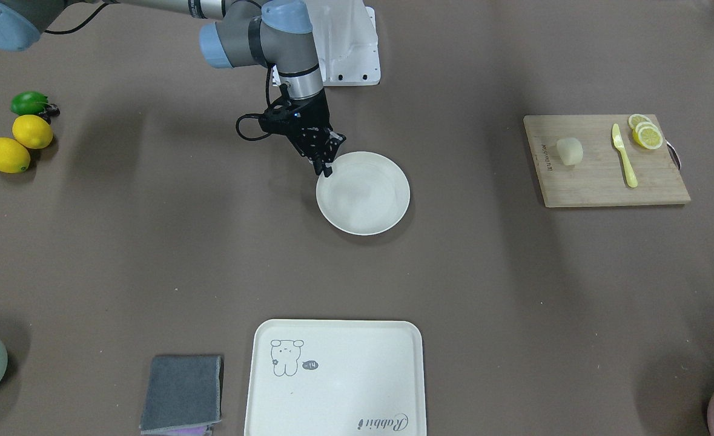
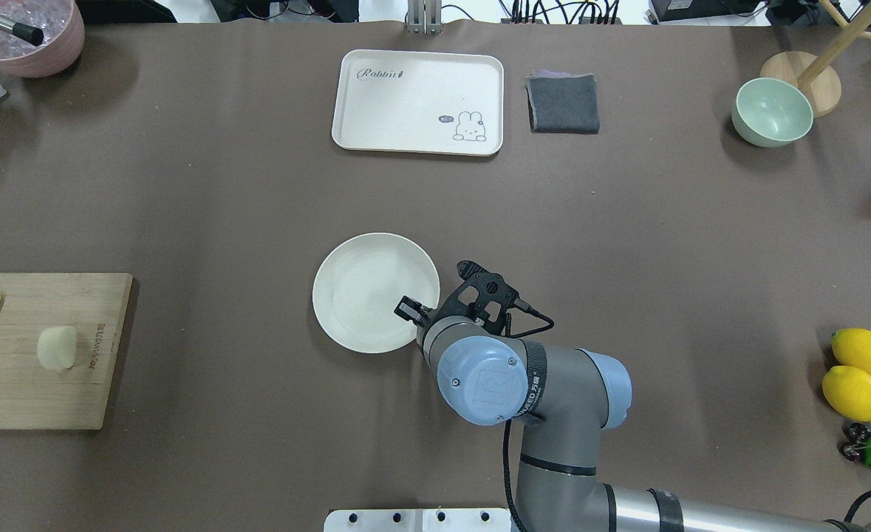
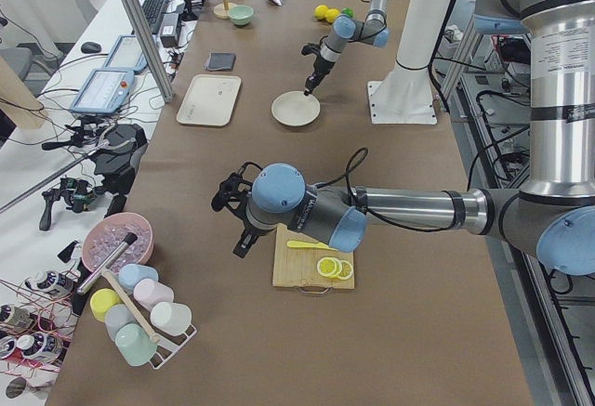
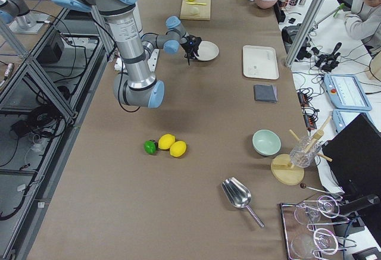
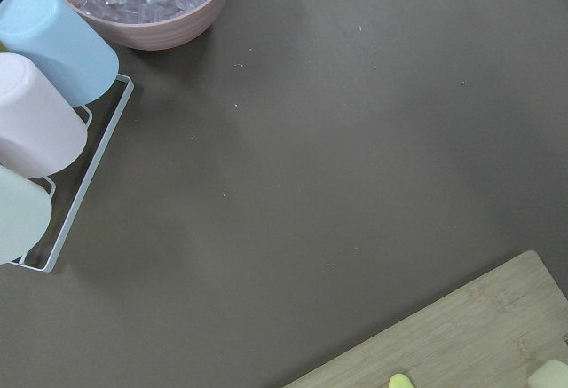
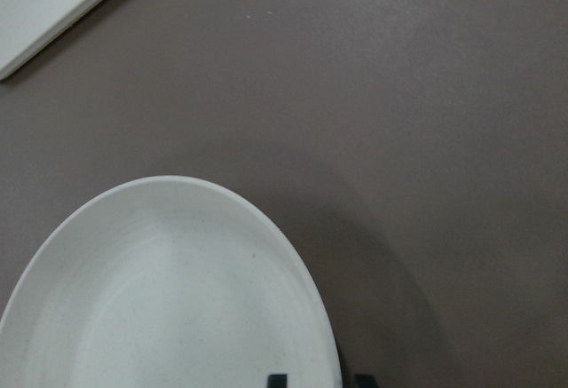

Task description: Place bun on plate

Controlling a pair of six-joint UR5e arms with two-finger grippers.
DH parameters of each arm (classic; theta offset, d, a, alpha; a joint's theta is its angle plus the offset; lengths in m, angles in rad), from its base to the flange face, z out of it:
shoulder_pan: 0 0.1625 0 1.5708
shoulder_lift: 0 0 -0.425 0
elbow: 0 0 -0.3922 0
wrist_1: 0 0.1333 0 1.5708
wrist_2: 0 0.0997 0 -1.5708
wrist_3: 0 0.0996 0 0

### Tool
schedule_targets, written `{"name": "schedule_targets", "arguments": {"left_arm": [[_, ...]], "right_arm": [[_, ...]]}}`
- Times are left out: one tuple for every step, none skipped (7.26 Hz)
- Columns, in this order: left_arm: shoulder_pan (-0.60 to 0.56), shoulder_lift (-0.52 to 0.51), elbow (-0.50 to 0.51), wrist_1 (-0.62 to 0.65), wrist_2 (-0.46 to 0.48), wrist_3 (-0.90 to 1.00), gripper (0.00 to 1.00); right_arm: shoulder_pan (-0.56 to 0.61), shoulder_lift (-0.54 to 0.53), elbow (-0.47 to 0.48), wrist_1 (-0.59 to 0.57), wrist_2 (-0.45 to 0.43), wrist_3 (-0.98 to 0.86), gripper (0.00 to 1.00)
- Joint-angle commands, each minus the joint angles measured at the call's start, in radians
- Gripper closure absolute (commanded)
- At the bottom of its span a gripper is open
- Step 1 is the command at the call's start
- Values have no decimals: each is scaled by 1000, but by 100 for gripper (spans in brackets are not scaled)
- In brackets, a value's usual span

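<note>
Right pincer (image 1: 326,168) hanging at plate (image 1: 369,200) rim, fingertips (image 6: 277,379) sitting narrowly astride it; clamping or not, cannot tell. Left pincer (image 3: 240,239) hovering beside cutting board (image 1: 599,181); state unclear. Bun (image 1: 570,151) lying on board, well apart from plate, long axis pointing roughly toward robot.

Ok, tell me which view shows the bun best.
Overhead exterior: the bun lies whole and unblocked on the board. Front-facing shows it nearly as well. Exterior right shows a tiny speck; the left wrist view only a sliver at its corner. In exterior left I cannot make it out; the right wrist view misses it.
</note>
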Motion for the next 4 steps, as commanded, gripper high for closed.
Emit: {"name": "schedule_targets", "arguments": {"left_arm": [[4,0,-14,-8,-55,-104,2],[48,3,-51,-11,-56,-215,2],[123,4,-115,-11,-39,-389,2],[204,27,-185,-13,32,-501,2]], "right_arm": [[95,-6,116,-147,152,-111,0],[171,-13,197,-248,253,-185,0],[266,-79,280,-295,367,-281,0],[391,-160,339,-295,494,-432,0]]}}
